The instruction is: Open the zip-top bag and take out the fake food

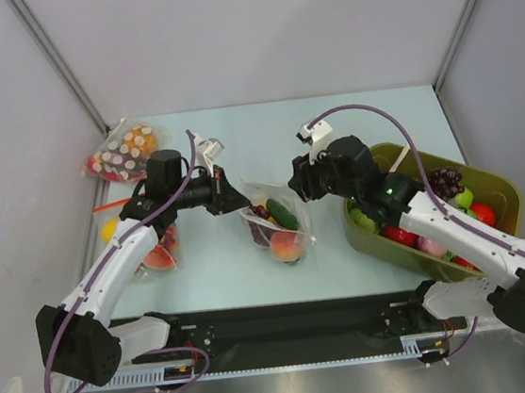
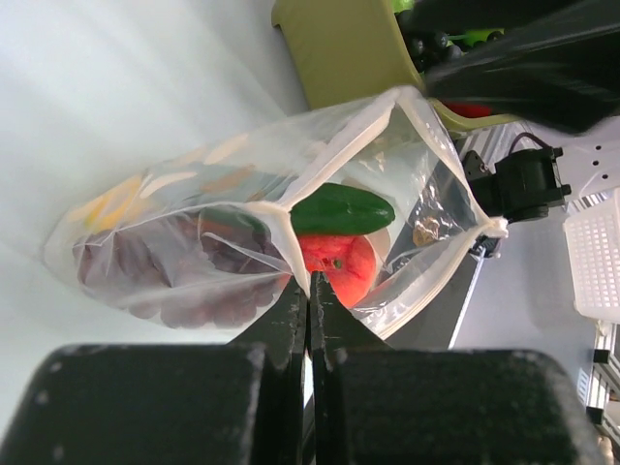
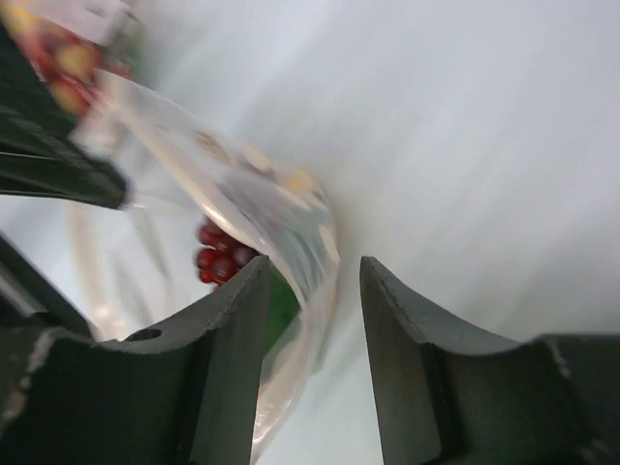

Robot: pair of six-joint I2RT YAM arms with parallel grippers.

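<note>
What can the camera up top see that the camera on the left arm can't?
Only the top camera: a second spotty bag, holding red and orange things, in the far left corner. Only the left wrist camera: up close, the left pincer shut on the rim of the clear bag, its mouth gaping. Both: that bag, the green piece and peach inside, and the green bin.

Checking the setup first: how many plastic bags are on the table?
3: the zip-top bag at centre, a dotted bag at the far left corner, and a third bag partly hidden under the left arm. Others may be hidden.
</note>
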